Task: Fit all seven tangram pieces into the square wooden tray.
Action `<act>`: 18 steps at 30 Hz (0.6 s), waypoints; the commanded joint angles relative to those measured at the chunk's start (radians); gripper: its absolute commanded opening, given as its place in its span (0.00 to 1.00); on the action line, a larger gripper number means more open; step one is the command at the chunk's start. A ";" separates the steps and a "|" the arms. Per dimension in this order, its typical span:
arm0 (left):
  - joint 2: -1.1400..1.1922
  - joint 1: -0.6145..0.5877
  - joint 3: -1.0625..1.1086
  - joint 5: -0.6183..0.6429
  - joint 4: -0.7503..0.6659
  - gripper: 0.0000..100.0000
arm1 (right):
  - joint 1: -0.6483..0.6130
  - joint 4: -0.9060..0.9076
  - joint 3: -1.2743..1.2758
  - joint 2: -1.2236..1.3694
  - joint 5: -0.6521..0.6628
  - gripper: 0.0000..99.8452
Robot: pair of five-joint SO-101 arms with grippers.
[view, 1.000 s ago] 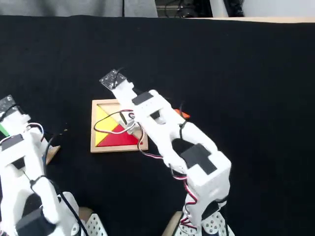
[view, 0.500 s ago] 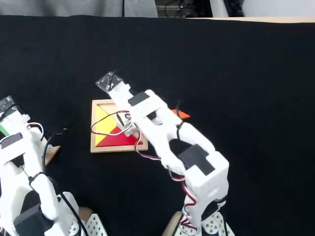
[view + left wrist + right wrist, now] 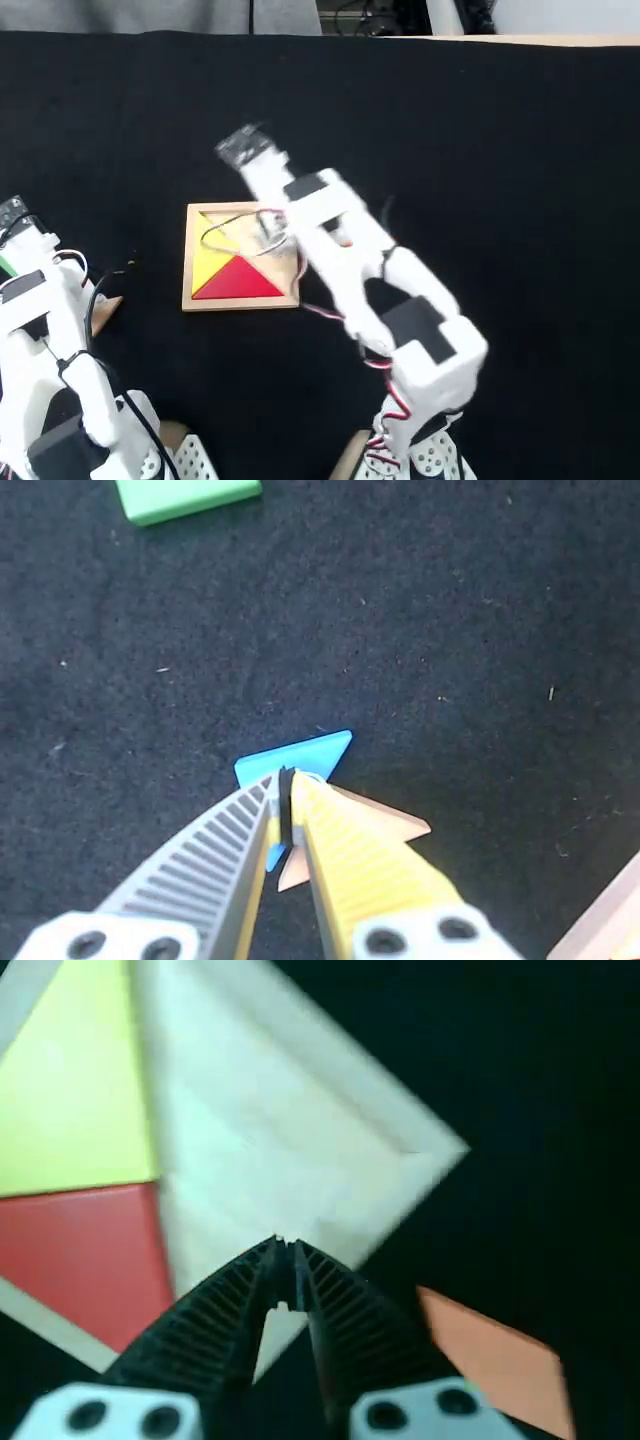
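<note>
Two of seven are home: a large yellow triangle and a large red triangle lie in the square wooden tray on the black bench. The right pincer, closed and empty, hangs over the tray's bare half. An orange piece, a green piece and a blue triangle, the last at the closed left pincer, lie outside.

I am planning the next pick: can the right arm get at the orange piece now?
Probably yes. The orange piece lies on the cloth close beside the right hand, outside the tray, nothing lying on it. The hand is shut and must open first.
</note>
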 commanded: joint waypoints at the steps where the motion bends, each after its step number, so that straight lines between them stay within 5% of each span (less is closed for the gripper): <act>1: -0.002 -0.004 -0.053 0.005 -0.006 0.03 | 0.026 -0.034 0.045 -0.116 -0.009 0.01; 9: -0.002 -0.019 -0.061 0.008 -0.006 0.03 | -0.115 -0.292 0.117 -0.143 0.023 0.01; 18: -0.002 -0.053 -0.064 0.055 -0.006 0.03 | -0.163 -0.269 -0.062 0.105 0.089 0.01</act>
